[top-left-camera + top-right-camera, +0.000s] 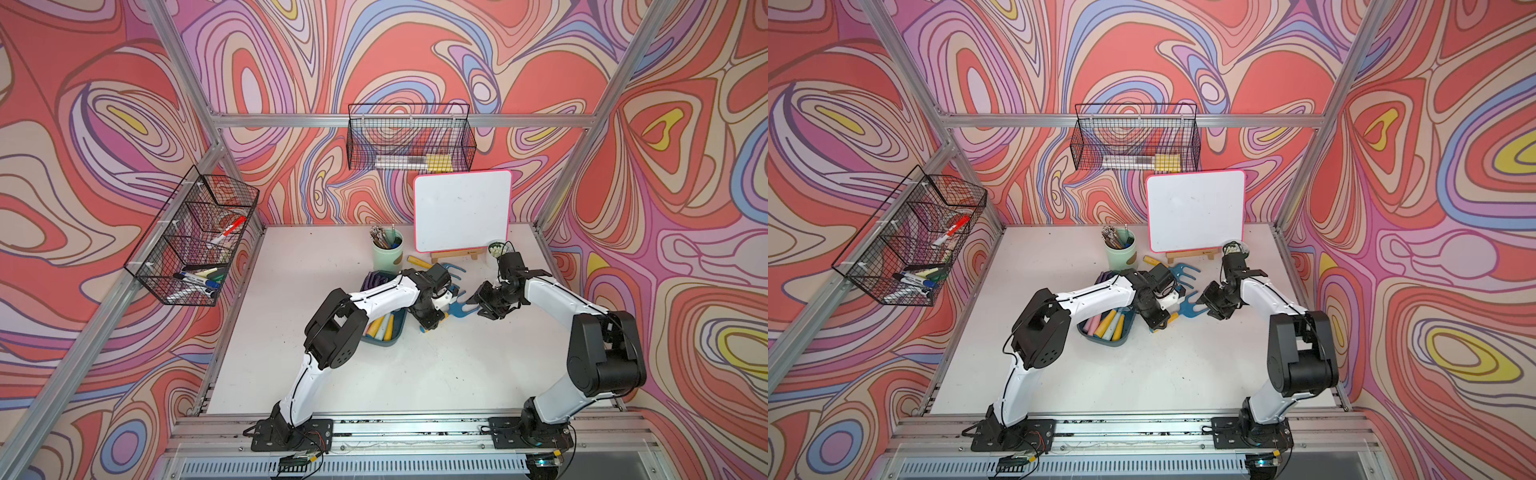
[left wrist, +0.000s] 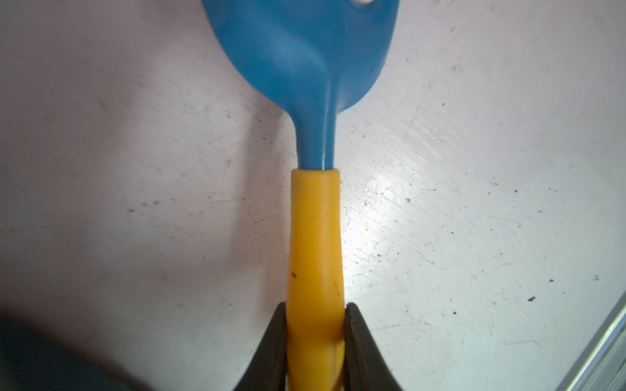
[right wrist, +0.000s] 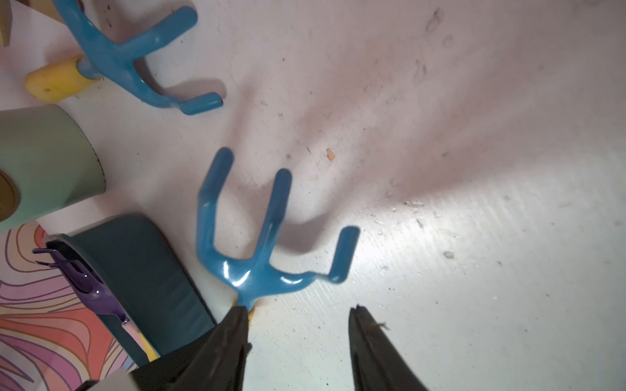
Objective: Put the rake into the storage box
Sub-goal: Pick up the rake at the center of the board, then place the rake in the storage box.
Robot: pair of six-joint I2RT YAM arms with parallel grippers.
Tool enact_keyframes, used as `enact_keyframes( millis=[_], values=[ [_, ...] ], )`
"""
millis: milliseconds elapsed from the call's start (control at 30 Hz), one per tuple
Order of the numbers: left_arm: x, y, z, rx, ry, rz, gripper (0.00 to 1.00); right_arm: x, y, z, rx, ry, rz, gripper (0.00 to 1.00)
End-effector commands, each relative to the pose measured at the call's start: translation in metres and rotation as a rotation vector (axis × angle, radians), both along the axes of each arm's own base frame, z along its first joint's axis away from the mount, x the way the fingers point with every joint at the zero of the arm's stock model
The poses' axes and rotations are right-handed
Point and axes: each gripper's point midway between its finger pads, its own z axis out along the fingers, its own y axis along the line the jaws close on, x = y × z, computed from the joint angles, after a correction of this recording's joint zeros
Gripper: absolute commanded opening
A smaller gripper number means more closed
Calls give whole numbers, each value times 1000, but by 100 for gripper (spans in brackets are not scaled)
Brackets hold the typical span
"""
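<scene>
A rake (image 1: 457, 311) (image 1: 1187, 311) with a blue three-pronged head and a yellow handle lies mid-table between my two grippers. My left gripper (image 2: 315, 311) (image 1: 430, 322) is shut on the yellow handle (image 2: 315, 237); that view shows only the handle, the neck and the broad base of the head. My right gripper (image 3: 299, 309) (image 1: 473, 305) stands open just beside the rake head (image 3: 257, 274), with nothing held between its fingers. The dark teal storage box (image 1: 388, 340) (image 1: 1104, 343) (image 3: 145, 270) sits left of the left gripper, partly under that arm, with several tools in it.
A second blue rake (image 1: 451, 268) (image 3: 118, 57) lies by the wooden easel of the whiteboard (image 1: 461, 210). A pale green cup (image 1: 386, 253) (image 3: 44, 162) of pens stands behind the box. Wire baskets (image 1: 195, 241) (image 1: 409, 137) hang on the walls. A small pot (image 1: 496, 249) stands behind the right arm.
</scene>
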Motion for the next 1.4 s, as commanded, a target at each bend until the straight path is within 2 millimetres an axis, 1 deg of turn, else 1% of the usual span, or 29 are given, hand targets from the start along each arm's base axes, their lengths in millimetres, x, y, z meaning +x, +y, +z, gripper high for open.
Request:
enact_keyframes(
  millis=[0, 100, 167, 233, 267, 367, 433, 500, 600, 633, 700, 867, 967, 1067, 1200, 1367],
  values=[
    [3, 15, 32, 1, -55, 70, 0, 14, 1, 22, 22, -106, -3, 50],
    [4, 23, 47, -6, -92, 110, 0, 25, 0, 40, 29, -195, -16, 50],
    [5, 30, 58, -16, -118, 147, 0, 28, 1, 48, 40, -236, -24, 50],
    [8, 41, 69, -34, -137, 197, 0, 29, 2, 50, 44, -250, -25, 50],
    [9, 46, 71, -40, -142, 221, 0, 29, 2, 49, 45, -247, -23, 50],
    [18, 72, 82, -49, -166, 324, 0, 26, 5, 41, 54, -221, -8, 50],
    [21, 92, 83, -34, -173, 383, 0, 24, 6, 37, 60, -210, 0, 50],
    [20, 110, 80, -24, -162, 429, 0, 24, 6, 33, 63, -201, 3, 50],
    [14, 134, 68, -13, -126, 503, 0, 25, 7, 32, 66, -197, 9, 50],
    [11, 139, 63, -20, -107, 521, 0, 24, 8, 31, 67, -193, 11, 50],
    [4, 145, 55, -24, -71, 544, 0, 25, 7, 29, 64, -184, 12, 50],
    [-14, 149, 37, -26, 13, 580, 0, 24, 9, 23, 69, -165, 16, 50],
    [-22, 155, 30, -26, 24, 603, 0, 24, 8, 22, 68, -162, 15, 50],
    [-23, 160, 27, -24, 34, 625, 0, 24, 8, 20, 69, -155, 14, 50],
    [-21, 159, 25, -35, 45, 634, 0, 24, 9, 19, 73, -148, 17, 50],
    [-21, 162, 21, -22, 60, 653, 0, 23, 9, 20, 73, -149, 20, 50]
  ],
)
